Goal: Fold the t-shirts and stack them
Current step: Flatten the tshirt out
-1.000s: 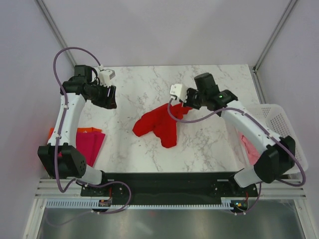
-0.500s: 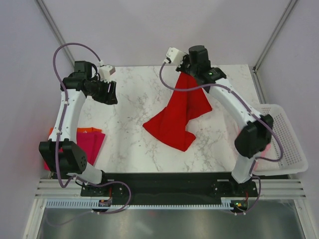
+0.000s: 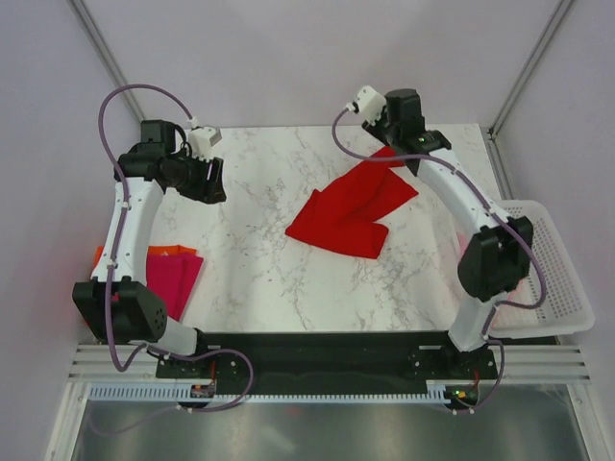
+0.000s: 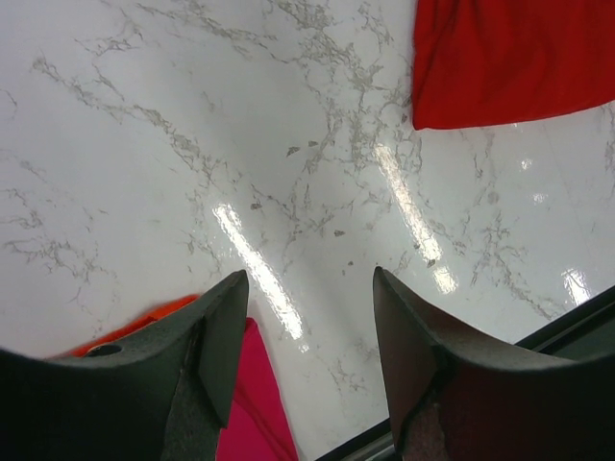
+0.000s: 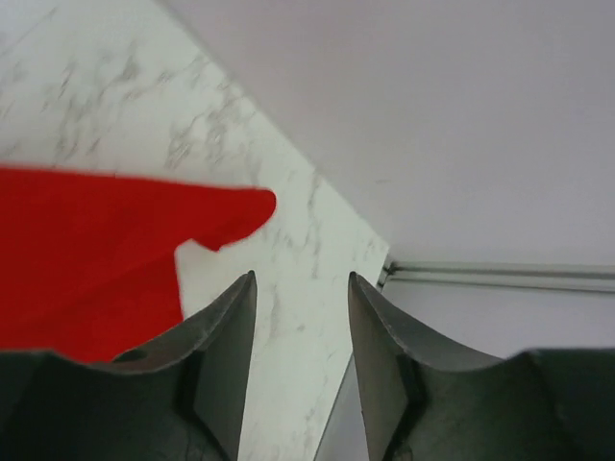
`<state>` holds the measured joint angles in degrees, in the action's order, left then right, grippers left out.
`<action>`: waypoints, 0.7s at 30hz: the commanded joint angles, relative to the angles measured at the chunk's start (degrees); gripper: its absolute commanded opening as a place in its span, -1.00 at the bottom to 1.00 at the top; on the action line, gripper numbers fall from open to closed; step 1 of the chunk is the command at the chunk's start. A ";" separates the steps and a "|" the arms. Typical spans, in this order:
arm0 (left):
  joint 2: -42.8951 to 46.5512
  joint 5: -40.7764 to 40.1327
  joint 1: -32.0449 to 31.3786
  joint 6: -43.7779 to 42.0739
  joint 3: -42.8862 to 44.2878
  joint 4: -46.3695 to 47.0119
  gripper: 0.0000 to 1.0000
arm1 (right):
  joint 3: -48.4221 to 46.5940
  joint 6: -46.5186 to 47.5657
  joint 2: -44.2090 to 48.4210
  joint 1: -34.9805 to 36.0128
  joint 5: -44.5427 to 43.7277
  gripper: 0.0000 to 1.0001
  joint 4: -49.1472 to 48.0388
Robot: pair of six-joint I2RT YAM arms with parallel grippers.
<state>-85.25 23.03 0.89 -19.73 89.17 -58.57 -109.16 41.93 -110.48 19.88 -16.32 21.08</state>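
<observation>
R gripper [image 5: 300, 288] fingers wide, empty, near red shirt [image 3: 351, 211] far corner. L gripper [image 4: 307, 279] wide, empty. Shirt lies bunched; I'd pinch both shoulders and spread it flat before folding.

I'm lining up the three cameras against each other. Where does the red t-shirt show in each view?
Top external: the red t-shirt lies right of centre, on the table.
Left wrist: its edge fills the upper right corner.
Right wrist: it covers the left side, from mid-height down.
Shared landmark: the grey-veined marble tabletop under the shirt in all three.
</observation>
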 commanded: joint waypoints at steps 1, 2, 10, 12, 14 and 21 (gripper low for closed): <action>3.68 0.18 -0.09 -0.93 -1.10 1.09 0.24 | 18.06 3.32 13.68 0.69 9.44 0.04 2.30; 3.95 -0.35 -0.09 -1.10 -1.80 1.17 0.24 | 27.07 4.20 16.49 0.77 11.46 0.08 2.99; 5.01 -1.40 -0.01 -1.81 -4.61 0.91 0.25 | 47.55 11.69 28.74 0.78 26.24 -0.01 15.92; 4.83 -1.23 -0.01 -1.81 -4.44 0.73 0.25 | 47.21 10.19 26.38 0.78 26.51 -0.05 15.75; 4.57 -1.14 -0.01 -1.98 -4.00 0.30 0.25 | 45.81 8.88 22.87 0.78 27.56 -0.07 15.75; 3.69 -1.76 -0.01 -2.07 -3.30 -0.32 0.25 | 40.62 4.83 12.67 0.78 33.27 -0.08 16.27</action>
<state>-81.62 22.48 0.89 -19.79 84.77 -58.65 -64.71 49.32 -95.07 20.69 11.18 37.32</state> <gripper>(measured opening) 0.623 0.461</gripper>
